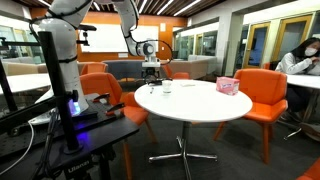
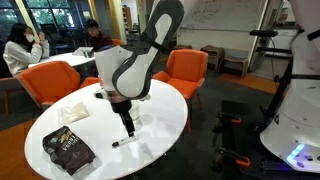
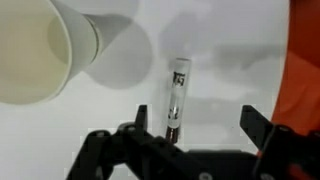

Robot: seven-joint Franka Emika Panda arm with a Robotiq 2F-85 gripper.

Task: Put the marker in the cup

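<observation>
The marker (image 3: pixel 177 100) is a thin stick with a pale barrel and a dark end. It lies flat on the white table (image 3: pixel 220 60) and also shows in an exterior view (image 2: pixel 122 143). The cup (image 3: pixel 35 50) is pale and round, at the upper left of the wrist view; in an exterior view it is a small white shape (image 1: pixel 167 86) beside the gripper. My gripper (image 3: pixel 197 125) is open and hovers just over the marker, which lies between the fingers, nearer the left one. The gripper shows in both exterior views (image 1: pixel 152 70) (image 2: pixel 127 125), pointing down.
A pink patterned box (image 1: pixel 227 86) stands at one side of the round table. A dark snack bag (image 2: pixel 68 150) and a white paper (image 2: pixel 75 112) lie near the other edge. Orange chairs (image 1: pixel 263 92) ring the table. Two people sit at tables in the background.
</observation>
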